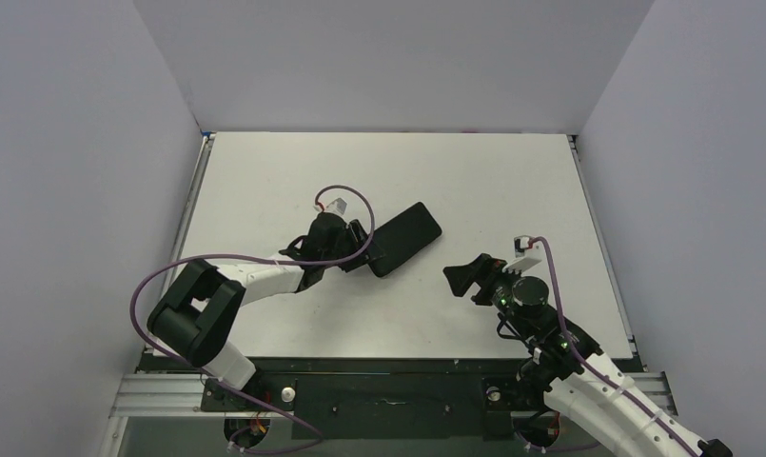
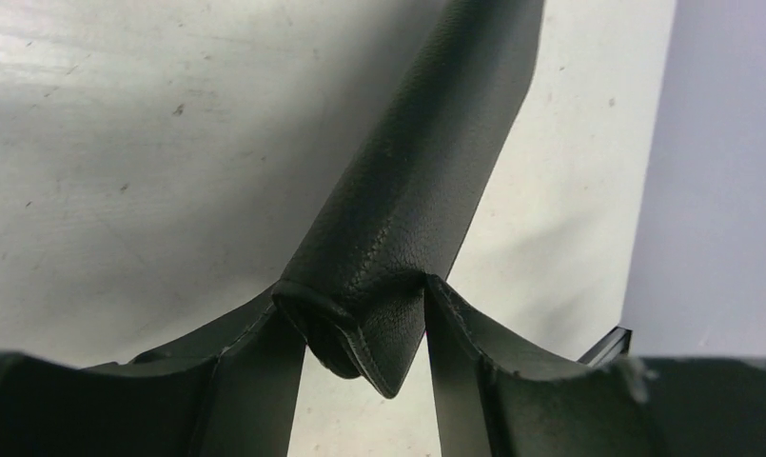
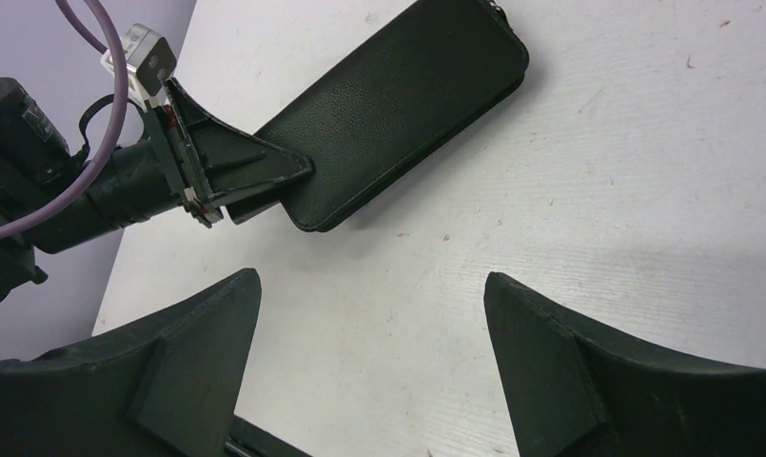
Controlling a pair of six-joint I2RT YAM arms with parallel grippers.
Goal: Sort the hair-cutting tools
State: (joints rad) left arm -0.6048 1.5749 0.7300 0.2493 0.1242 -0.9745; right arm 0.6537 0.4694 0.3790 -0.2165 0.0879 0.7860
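Note:
No hair-cutting tools show in any view. A flat black zip case (image 1: 407,236) lies slanted mid-table and also shows as a case (image 3: 407,105) in the right wrist view. My left gripper (image 1: 369,251) is at its near-left end. In the left wrist view a corner of the case (image 2: 417,171) sits between the jaws of the left gripper (image 2: 355,286), and both fingertips touch it. My right gripper (image 1: 471,276) hovers to the right of the case, apart from it. The right gripper (image 3: 371,276) stands wide open over bare table with nothing between its fingers.
The white table (image 1: 474,181) is boxed in by pale walls on the left, back and right. A black rail (image 1: 379,367) runs along its near edge by the arm bases. The left arm's purple cable (image 1: 345,195) loops above its wrist.

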